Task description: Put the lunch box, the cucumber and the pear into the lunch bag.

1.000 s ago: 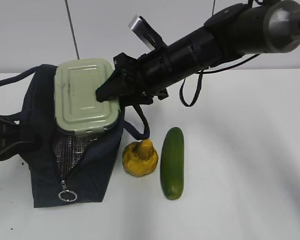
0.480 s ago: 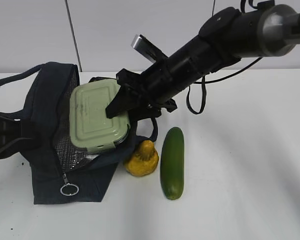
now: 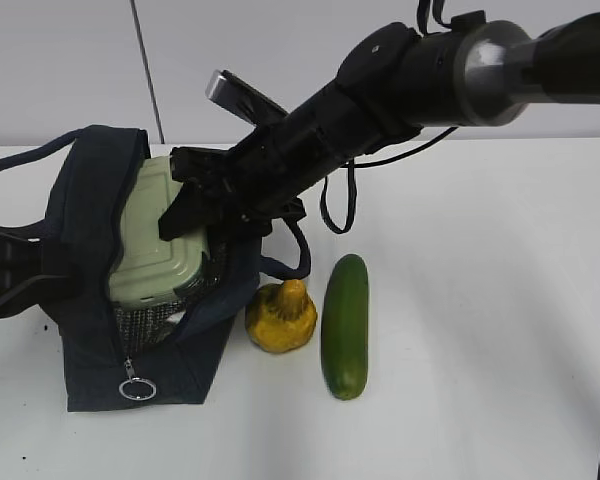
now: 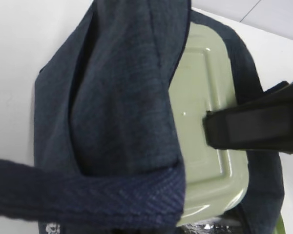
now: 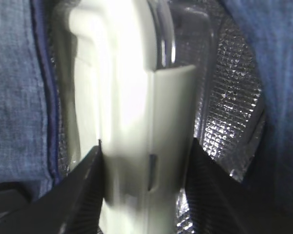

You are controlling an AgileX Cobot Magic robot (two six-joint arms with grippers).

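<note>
Honestly, right tool (image 3: 185, 215) grips the sage-green-lidded clear lunch box (image 3: 152, 245); it might snag the navy fabric bag's (image 3: 85, 200) rim.

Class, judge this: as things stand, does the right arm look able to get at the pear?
Probably not yet: the right gripper is shut on the lunch box in the lunch bag. The pear itself lies uncovered beside the bag.

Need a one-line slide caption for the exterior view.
Right gripper lowers the lunch box into the open lunch bag; pear and cucumber wait alongside.
</note>
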